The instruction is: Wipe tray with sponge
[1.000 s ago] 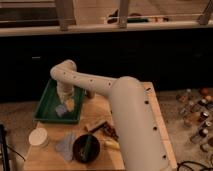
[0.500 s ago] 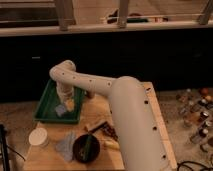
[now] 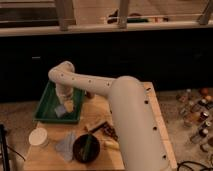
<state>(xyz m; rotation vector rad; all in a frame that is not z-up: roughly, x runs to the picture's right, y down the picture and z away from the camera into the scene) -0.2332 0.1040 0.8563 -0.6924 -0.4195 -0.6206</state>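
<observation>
A green tray [image 3: 46, 103] sits at the left back of the wooden table. My white arm reaches over the table and bends down into the tray. My gripper [image 3: 65, 104] is low inside the tray, at its right half. A yellowish sponge [image 3: 69, 106] shows at the gripper's tip, against the tray floor. A pale grey patch [image 3: 59, 110] lies on the tray floor just left of it.
On the wooden table [image 3: 95, 112] in front of the tray stand a white cup [image 3: 38, 137], a grey cloth [image 3: 65, 146] and a dark bowl [image 3: 86, 148] with utensils. Bottles [image 3: 196, 114] stand on the floor to the right. A dark counter runs behind.
</observation>
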